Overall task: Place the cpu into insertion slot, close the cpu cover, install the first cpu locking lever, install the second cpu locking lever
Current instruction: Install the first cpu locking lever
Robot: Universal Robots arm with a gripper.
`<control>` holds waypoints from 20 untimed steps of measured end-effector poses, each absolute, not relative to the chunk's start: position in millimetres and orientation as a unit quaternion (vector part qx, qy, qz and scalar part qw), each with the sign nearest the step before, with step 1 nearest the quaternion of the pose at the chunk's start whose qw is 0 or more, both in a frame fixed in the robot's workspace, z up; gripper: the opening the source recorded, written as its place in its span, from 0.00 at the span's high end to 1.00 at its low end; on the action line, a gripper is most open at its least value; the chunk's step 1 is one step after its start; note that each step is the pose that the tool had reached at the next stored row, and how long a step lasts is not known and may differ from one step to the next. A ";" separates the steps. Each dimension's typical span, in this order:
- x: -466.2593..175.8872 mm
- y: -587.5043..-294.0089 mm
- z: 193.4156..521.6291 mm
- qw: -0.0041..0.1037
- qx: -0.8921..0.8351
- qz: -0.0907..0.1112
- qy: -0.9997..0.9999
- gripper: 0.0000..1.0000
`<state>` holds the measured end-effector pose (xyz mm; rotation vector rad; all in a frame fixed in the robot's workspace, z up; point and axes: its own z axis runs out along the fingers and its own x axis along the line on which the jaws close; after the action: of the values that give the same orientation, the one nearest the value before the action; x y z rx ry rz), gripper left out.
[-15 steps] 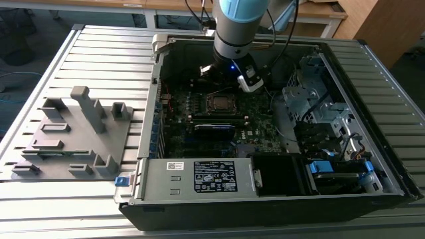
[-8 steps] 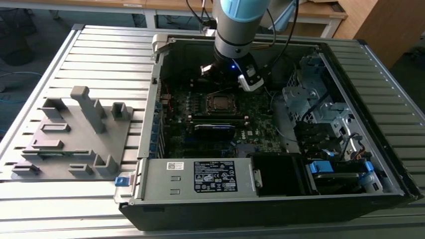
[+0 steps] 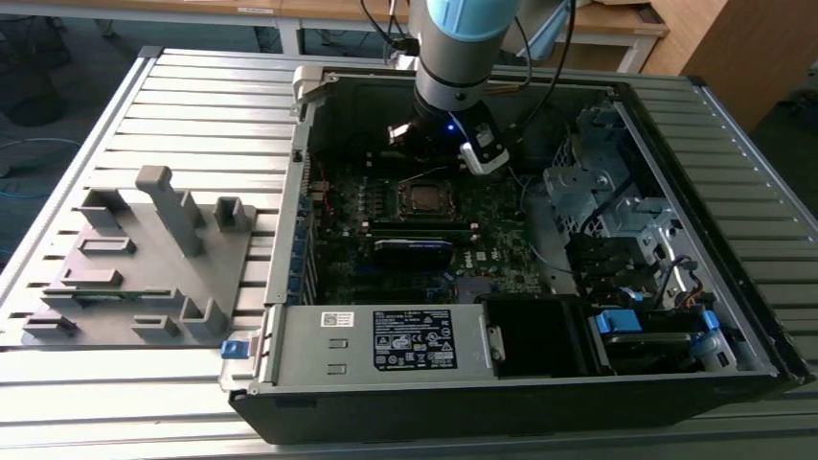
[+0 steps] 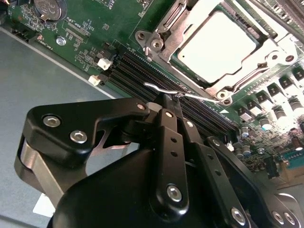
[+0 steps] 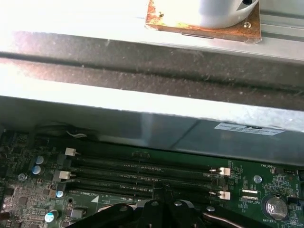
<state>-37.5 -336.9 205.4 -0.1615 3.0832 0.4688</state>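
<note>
In the second wrist view the cpu (image 4: 219, 46) lies flat in the insertion slot (image 3: 424, 198), its pale metal top showing through the window of the cpu cover (image 4: 237, 78), which is folded down over it. A thin wire locking lever (image 4: 159, 88) runs along the socket's edge beside the memory slots. My gripper (image 4: 172, 100) is shut, its black fingertips right against that lever's bent end. In the exterior view the gripper (image 3: 450, 158) hangs inside the open computer case just behind the socket.
Black memory slots (image 5: 142, 173) lie under the gripper (image 5: 159, 205), with the case's metal wall (image 5: 152, 118) close behind. The power supply (image 3: 383, 340) and drive cages (image 3: 614, 211) crowd the case. A grey fixture block (image 3: 141, 259) sits on the slatted table at the exterior view's left.
</note>
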 end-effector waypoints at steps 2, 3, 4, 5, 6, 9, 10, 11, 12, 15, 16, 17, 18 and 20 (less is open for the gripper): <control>-37.5 -336.9 205.4 0.009 -0.052 0.150 0.987 0.90; -37.4 -336.9 205.4 0.009 -0.052 0.150 0.987 0.90; -37.4 -337.1 205.5 0.009 -0.052 0.150 0.987 0.90; -37.3 -337.5 205.5 0.009 -0.052 0.150 0.987 0.90; -37.3 -338.1 205.4 0.009 -0.052 0.150 0.987 0.90; -37.6 -340.3 205.4 0.009 -0.052 0.150 0.987 0.90; -37.7 -341.0 205.4 0.009 -0.052 0.150 0.987 0.90; -37.7 -341.6 205.4 0.009 -0.052 0.150 0.987 0.90; -37.8 -342.2 205.4 0.009 -0.052 0.150 0.987 0.90; -38.1 -343.7 205.3 0.010 -0.052 0.150 0.987 0.90; -38.1 -344.2 205.4 0.010 -0.052 0.150 0.987 0.90; -38.2 -344.6 205.3 0.010 -0.052 0.150 0.987 0.90; -38.2 -344.9 205.3 0.010 -0.052 0.150 0.987 0.90; -38.2 -345.7 205.3 0.010 -0.052 0.150 0.987 0.90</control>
<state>-38.2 -345.7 205.3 -0.1617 3.0826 0.4685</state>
